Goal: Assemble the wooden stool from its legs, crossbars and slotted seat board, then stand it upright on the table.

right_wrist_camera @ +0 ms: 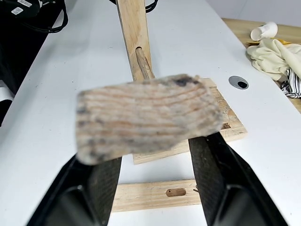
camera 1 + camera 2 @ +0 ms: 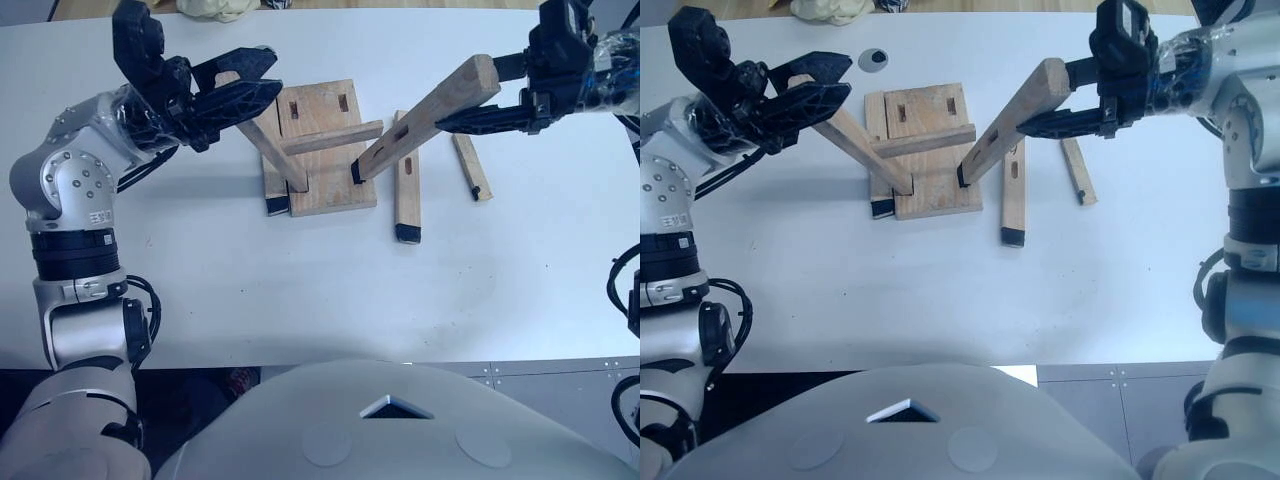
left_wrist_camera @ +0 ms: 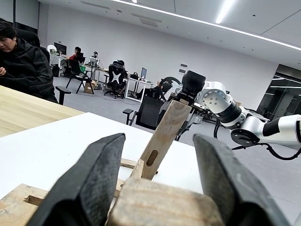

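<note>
**While both claws grip legs, seat board lies flat**

As the seat board [image 2: 330,160] lies flat mid-worktop [image 2: 300,280], slots up, the left claw [image 2: 262,75] is clamped on the top end of a tilted leg [image 2: 280,150] whose foot rests on the board. A crossbar [image 2: 340,136] sits in that leg's slot and ends just beside the second leg [image 2: 420,120]. The right claw [image 2: 485,92] is clamped on this second leg, its foot at the board's right edge. A loose leg [image 2: 405,190] and a short bar [image 2: 470,165] lie to the right. Another leg [image 2: 273,185] lies against the board's left edge.
</note>
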### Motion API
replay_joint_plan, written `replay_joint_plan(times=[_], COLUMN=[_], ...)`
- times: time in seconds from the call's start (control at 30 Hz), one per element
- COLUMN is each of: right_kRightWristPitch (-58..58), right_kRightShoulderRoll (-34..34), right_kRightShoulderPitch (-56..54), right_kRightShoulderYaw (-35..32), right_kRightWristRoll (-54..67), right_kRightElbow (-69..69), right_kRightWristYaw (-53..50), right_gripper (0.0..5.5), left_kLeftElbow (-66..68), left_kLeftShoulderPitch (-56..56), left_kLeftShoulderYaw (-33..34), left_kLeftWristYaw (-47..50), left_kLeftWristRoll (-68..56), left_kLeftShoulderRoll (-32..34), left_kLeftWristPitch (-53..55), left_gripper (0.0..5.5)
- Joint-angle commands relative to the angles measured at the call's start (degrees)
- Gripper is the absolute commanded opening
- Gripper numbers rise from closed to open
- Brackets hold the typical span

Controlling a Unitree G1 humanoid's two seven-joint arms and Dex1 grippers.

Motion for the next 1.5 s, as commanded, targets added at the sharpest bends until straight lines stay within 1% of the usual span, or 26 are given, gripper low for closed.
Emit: replay_joint_plan(times=[0.03, 0.33, 0.47, 0.63, 0.77, 0.87, 0.93, 1.0, 1.1, 1.3, 1.5], right_kRightWristPitch=[2.29, 4.48, 3.89, 0.44, 1.39, 2.07, 3.66, 5.66, 6.04, 1.93, -1.81], right_kRightShoulderRoll=[-0.36, 0.14, 0.22, 0.80, 2.28, 3.53, 3.09, 1.85, 1.55, 4.03, 5.46], right_kRightShoulderPitch=[-1.62, -5.66, -7.24, -8.44, -9.59, -11.02, -12.11, -13.98, -17.98, -25.23, -27.30], right_kRightShoulderYaw=[4.76, 10.63, 13.04, 15.33, 16.36, 15.82, 16.61, 18.97, 23.73, 35.11, 42.17], right_kRightWristRoll=[-3.45, -7.73, -9.86, -13.22, -13.47, -11.64, -9.55, -6.44, -4.49, -3.33, -2.70], right_kRightElbow=[0.89, 5.09, 6.70, 8.62, 8.04, 6.45, 6.03, 6.32, 10.56, 18.91, 22.24], right_kRightWristYaw=[3.03, 7.66, 10.11, 11.25, 11.80, 12.12, 12.50, 12.64, 12.65, 12.66, 12.66], right_gripper=[2.03, 2.03, 2.03, 2.03, 2.03, 2.03, 2.03, 2.03, 2.03, 2.03, 2.03], left_kLeftElbow=[1.60, 0.96, 0.98, 1.20, 1.27, 1.42, 1.39, 1.43, 2.13, 4.67, 7.13], left_kLeftShoulderPitch=[2.48, 3.66, 3.89, 3.94, 4.15, 4.31, 4.40, 4.42, 4.23, 2.69, 0.72], left_kLeftShoulderYaw=[-1.68, -1.89, -2.04, -2.21, -2.29, -2.23, -2.28, -2.38, -2.68, -3.32, -3.97], left_kLeftWristYaw=[1.06, 1.06, 0.80, 0.51, 0.54, 1.18, 1.38, 1.55, 1.49, 0.17, -1.33], left_kLeftWristRoll=[2.71, 2.51, 2.28, 2.19, 2.15, 2.28, 2.40, 2.56, 2.92, 3.55, 4.22], left_kLeftShoulderRoll=[-0.05, -0.86, -1.06, -1.38, -1.67, -2.22, -2.43, -2.65, -2.91, -2.59, -1.87], left_kLeftWristPitch=[1.53, 0.52, 0.54, 0.36, 0.22, -0.05, -0.11, -0.14, -0.40, -0.77, -0.85], left_gripper=[2.42, 2.41, 2.40, 2.40, 2.40, 2.40, 2.40, 2.40, 2.39, 2.39, 2.39])
